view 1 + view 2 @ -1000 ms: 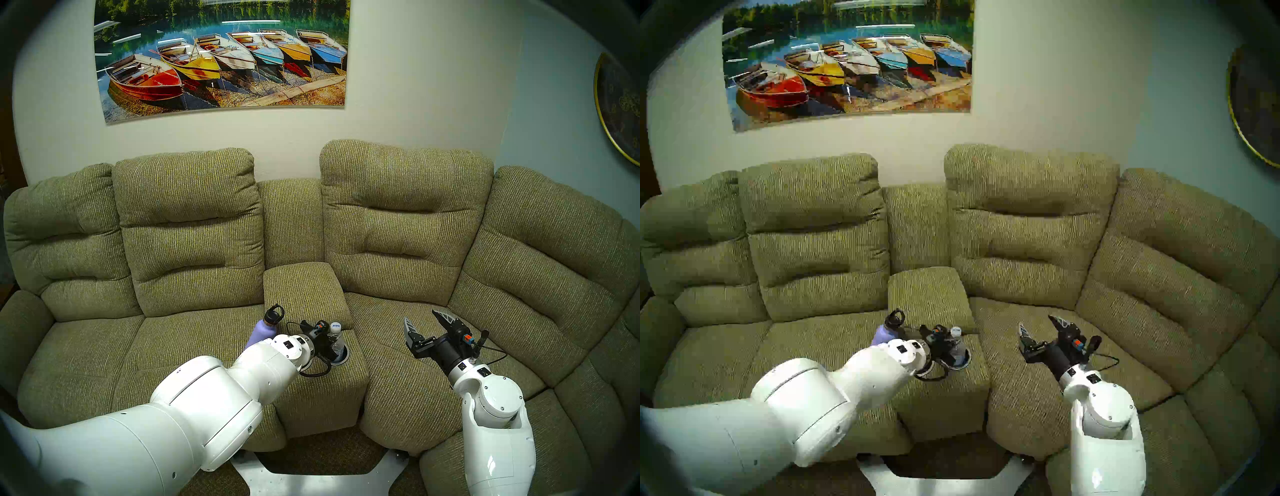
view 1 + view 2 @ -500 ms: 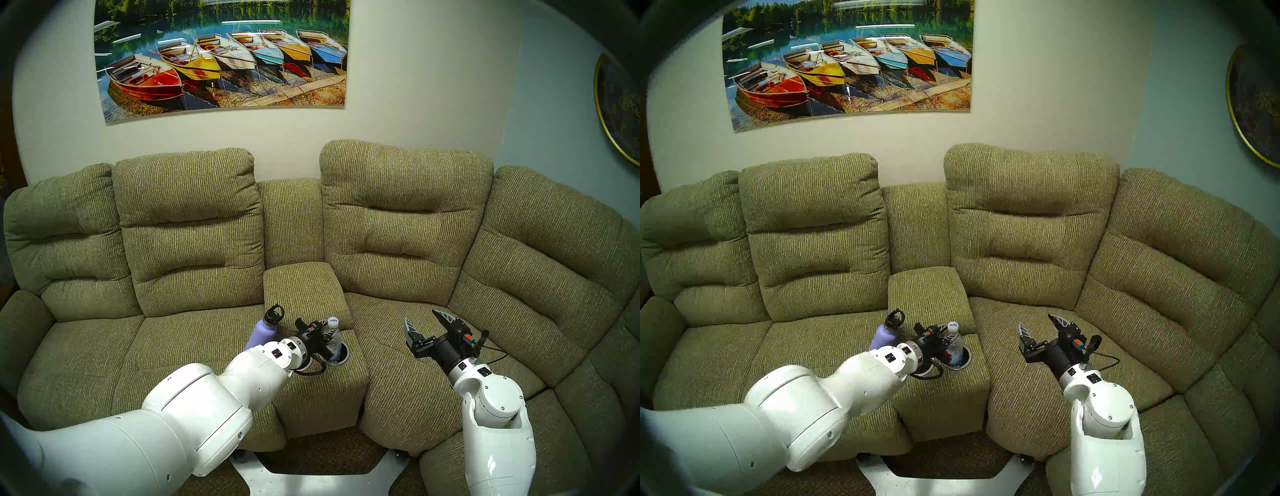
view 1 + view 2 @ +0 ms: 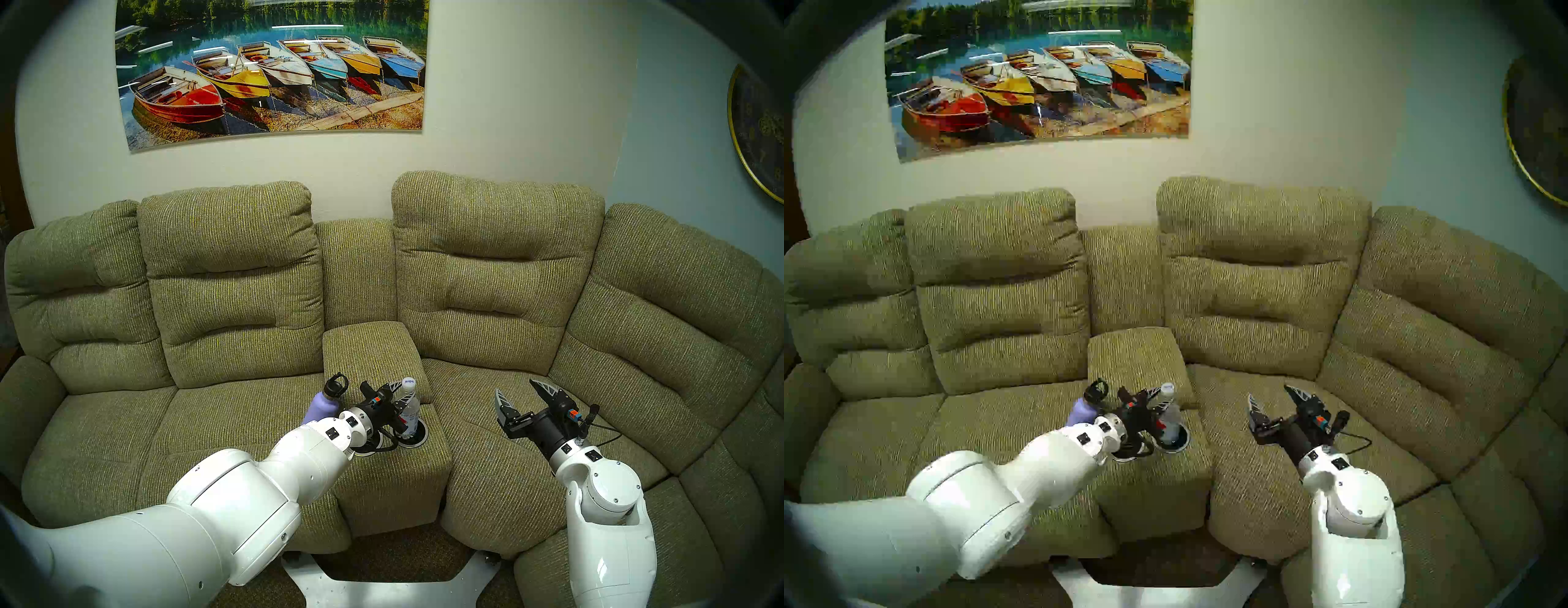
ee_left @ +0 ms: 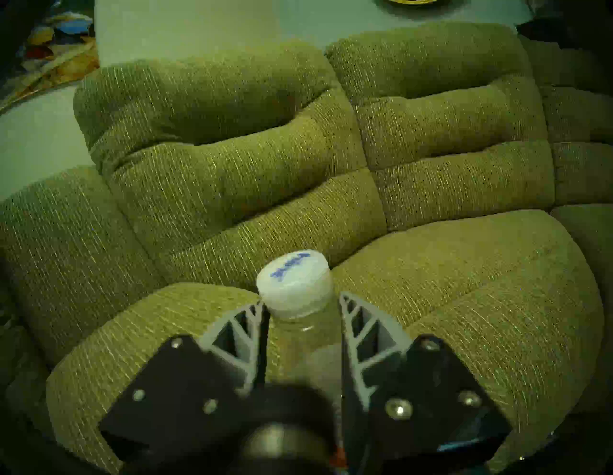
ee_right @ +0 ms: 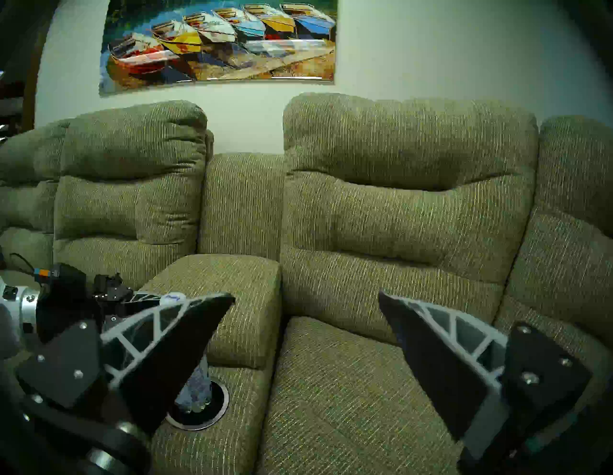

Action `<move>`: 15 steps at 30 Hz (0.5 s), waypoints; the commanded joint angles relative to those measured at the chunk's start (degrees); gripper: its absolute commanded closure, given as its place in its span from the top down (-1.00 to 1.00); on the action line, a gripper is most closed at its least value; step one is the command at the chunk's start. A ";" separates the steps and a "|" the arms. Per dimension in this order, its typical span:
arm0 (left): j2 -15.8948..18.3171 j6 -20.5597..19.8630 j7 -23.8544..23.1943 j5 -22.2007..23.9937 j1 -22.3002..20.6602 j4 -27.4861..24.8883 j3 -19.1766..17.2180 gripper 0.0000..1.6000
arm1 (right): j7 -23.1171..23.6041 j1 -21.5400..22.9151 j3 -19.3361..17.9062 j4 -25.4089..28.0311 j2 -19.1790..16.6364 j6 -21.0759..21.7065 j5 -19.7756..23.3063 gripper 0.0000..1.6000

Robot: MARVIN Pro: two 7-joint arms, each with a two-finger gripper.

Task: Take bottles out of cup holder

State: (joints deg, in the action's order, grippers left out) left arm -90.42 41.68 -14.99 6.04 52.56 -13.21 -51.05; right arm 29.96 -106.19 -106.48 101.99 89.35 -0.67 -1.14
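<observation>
The left gripper [image 4: 300, 318], clamped on the clear plastic white-capped bottle [image 3: 410, 411], is drawing it from the right silver-rimmed cup holder recess [image 3: 415, 440]; next, lift straight clear; the right gripper [image 3: 522, 392] gapes idle

Olive sofa [image 3: 237, 416]; lavender flask [image 3: 321, 406] lying on its left seat

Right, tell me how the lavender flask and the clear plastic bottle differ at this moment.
The lavender flask is opaque, with a black loop-handled cap; the clear plastic bottle is see-through, with a white cap. The flask lies tilted on the seat cushion beside the console, out of the cup holder; the bottle stands with its base in the right recess. The left gripper is clamped on the bottle's neck; nothing holds the flask. Both are capped.
</observation>
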 commanded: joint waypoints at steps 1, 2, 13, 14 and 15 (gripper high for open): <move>1.78 4.62 1.40 -0.99 -0.46 -5.23 0.42 -1.00 | -0.04 0.25 -0.13 1.20 -0.10 -0.21 0.05 1.00; 2.20 5.32 1.55 -1.17 -0.27 -6.02 0.52 -1.00 | -0.04 0.25 -0.13 1.19 -0.10 -0.21 0.05 1.00; 5.65 6.58 2.35 -1.48 0.63 -14.18 -0.94 -1.00 | -0.03 0.27 -0.13 1.16 -0.10 -0.23 0.05 1.00; 5.88 6.29 2.48 -1.40 0.69 -15.01 -1.14 -1.00 | -0.03 0.27 -0.13 1.16 -0.10 -0.23 0.05 1.00; 5.85 6.38 2.63 -1.41 0.43 -14.91 -1.31 -1.00 | -0.03 0.26 -0.13 1.17 -0.10 -0.22 0.05 1.00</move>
State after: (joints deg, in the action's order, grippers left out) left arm -86.20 46.80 -13.03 4.03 53.63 -22.72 -51.33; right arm 29.96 -106.18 -106.48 101.95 89.35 -0.68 -1.14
